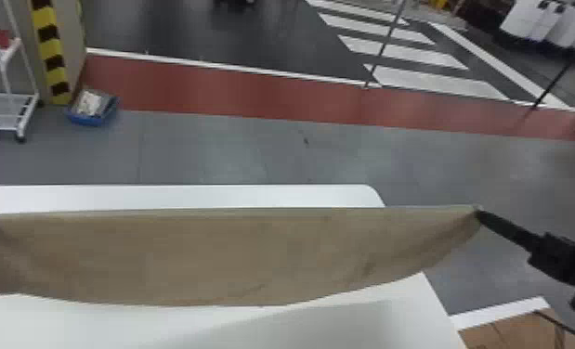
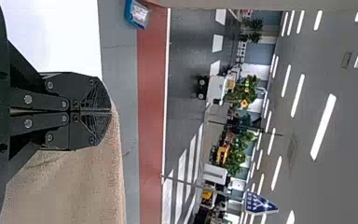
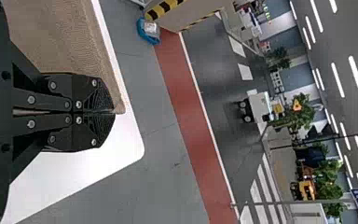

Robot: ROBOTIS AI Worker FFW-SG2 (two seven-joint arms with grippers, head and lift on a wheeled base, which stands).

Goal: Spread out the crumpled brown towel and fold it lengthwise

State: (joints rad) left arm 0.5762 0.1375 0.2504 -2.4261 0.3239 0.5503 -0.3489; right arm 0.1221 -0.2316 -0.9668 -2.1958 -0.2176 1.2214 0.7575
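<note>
I have the brown towel hung between 2 grippers, running from the left edge of the head view, across the lower middle, to right of centre. My left gripper is closed on 1 end of its top edge, and my right gripper is pinched shut on the other, at the very corner. The top edge is nearly straight; the lower edge bows over the white table, and I can't tell whether it touches the top.

I judge this to be the spreading step, with the crumples mostly out and the fold to come. To lay it well, I'd move both arms together, with no need to shift toward the left of the frame first, because the right end is still inside the table's side, over the top. I'd match their speed so the top edge stays taut without being tugged; the right grip has only a little cloth and could slip. Then I'd let the lower edge land first and bring the 2 grippers down level, easing the cloth flat behind it. Lowering 1 side early would likely skew it or leave creases. I'd open the fingers only once the held edge lies on the table.
</note>
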